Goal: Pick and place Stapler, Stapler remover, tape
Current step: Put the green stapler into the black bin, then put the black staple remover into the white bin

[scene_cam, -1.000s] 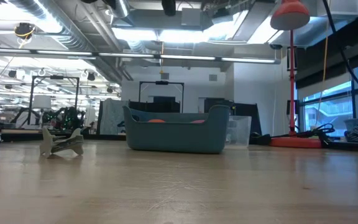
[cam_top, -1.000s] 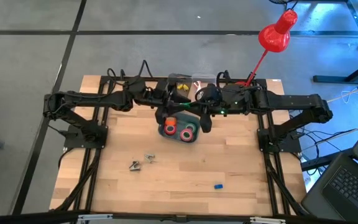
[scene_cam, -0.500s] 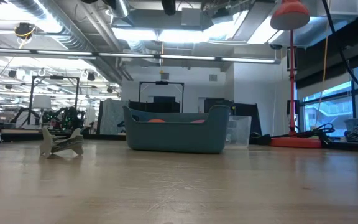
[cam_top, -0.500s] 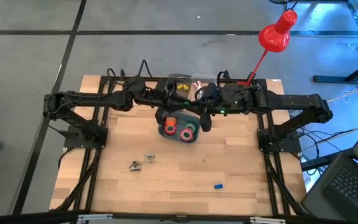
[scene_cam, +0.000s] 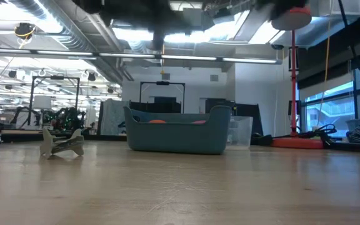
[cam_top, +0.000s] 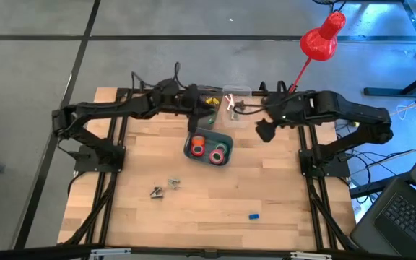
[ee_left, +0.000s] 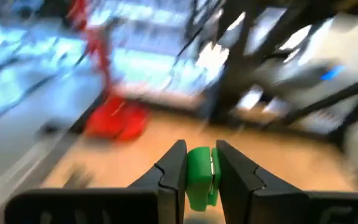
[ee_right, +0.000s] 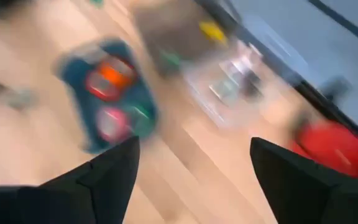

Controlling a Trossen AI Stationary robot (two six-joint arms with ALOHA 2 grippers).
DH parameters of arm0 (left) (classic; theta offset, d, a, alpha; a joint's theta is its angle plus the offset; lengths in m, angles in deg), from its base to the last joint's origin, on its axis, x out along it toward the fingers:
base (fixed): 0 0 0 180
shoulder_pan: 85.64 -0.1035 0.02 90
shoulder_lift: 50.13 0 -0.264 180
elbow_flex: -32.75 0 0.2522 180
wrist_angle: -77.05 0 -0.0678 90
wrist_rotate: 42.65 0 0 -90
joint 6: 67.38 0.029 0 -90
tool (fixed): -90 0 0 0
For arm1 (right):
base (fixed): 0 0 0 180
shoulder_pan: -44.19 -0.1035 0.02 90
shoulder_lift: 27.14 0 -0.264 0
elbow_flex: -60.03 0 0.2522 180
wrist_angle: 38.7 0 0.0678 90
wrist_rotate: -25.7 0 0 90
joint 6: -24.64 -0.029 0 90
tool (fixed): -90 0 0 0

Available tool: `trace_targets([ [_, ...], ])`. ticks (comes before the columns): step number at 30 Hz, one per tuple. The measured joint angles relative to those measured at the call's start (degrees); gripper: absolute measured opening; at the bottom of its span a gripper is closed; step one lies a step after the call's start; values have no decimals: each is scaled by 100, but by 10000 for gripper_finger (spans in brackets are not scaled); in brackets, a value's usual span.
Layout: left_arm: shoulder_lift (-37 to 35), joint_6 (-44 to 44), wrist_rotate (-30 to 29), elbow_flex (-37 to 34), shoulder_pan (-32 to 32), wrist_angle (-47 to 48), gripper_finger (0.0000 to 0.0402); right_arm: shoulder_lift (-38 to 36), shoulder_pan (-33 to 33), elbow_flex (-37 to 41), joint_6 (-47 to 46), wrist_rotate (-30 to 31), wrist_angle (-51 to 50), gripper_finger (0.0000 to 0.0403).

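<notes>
Small green piece (ee_left: 199, 176) clamped between my left gripper (cam_top: 198, 124) fingers, lifted above blue bin (cam_top: 227, 154). Right gripper (ee_right: 191, 163) spread wide, empty, beside bin. Carry step underway. Next: find drop spot, release gently.

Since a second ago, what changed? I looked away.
Both arms moved off the blue bin. The left end effector came away shut on a green piece; the right end effector swung right, open and empty. Bin, tape rolls and small metal pieces stayed.
</notes>
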Motion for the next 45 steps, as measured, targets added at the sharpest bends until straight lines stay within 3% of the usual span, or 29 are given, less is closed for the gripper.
trace_targets([
  [4,529,436,-171,0,-423,556,55,-3,0,69,-399,337,-740,302],
  [9,1503,854,-254,258,-782,1071,55,8,0,157,-417,387,-796,288],
  [16,2862,2054,-780,1690,-1097,2468,55,10,0,164,-401,383,-801,276],
  [24,4081,2516,-956,3000,-1317,3825,55,8,0,164,-414,124,-826,276],
  [27,4169,2553,-1017,3150,-1323,3948,81,8,0,164,-416,86,-839,276],
  [33,4019,2680,-1179,3151,-1278,3983,216,8,0,164,-393,81,-842,276],
  [37,3873,2707,-1259,3152,-1269,4037,278,8,0,164,-327,105,-841,276],
  [41,3589,2152,-1191,3152,-1266,4633,299,8,0,164,-312,102,-851,276],
  [45,3114,1300,-243,3086,-1237,5896,297,8,-4,164,-419,96,-970,276],
])
